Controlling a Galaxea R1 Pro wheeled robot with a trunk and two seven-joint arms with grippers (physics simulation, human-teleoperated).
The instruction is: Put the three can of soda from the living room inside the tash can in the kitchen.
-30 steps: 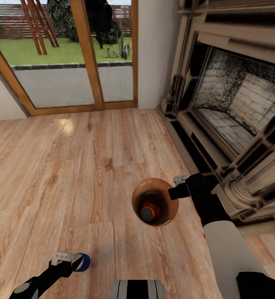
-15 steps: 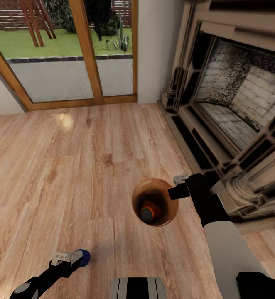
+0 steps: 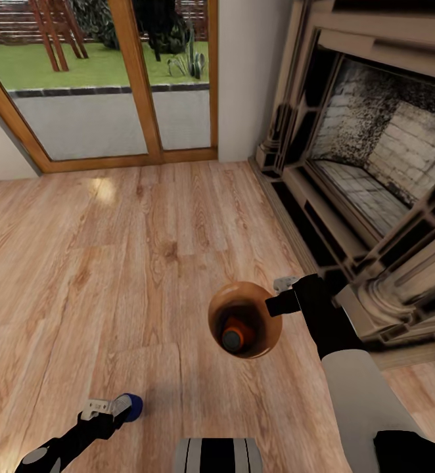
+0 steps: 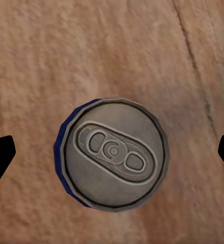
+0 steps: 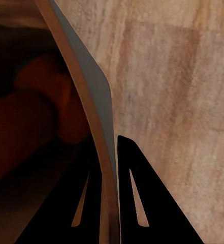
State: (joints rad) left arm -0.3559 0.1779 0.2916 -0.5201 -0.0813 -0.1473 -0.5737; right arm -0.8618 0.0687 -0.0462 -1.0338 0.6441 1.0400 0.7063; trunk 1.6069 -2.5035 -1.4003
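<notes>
Blue soda can (image 4: 112, 153) with silver top; trash can (image 3: 245, 319) glossy orange-brown inside, grey outside; light wood-grain floor (image 3: 112, 263).

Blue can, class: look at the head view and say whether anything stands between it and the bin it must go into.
Nothing visible does. The blue can sits at the left gripper, and only bare wood floor shows between it and the bin, which the right gripper grips by the rim.
</notes>
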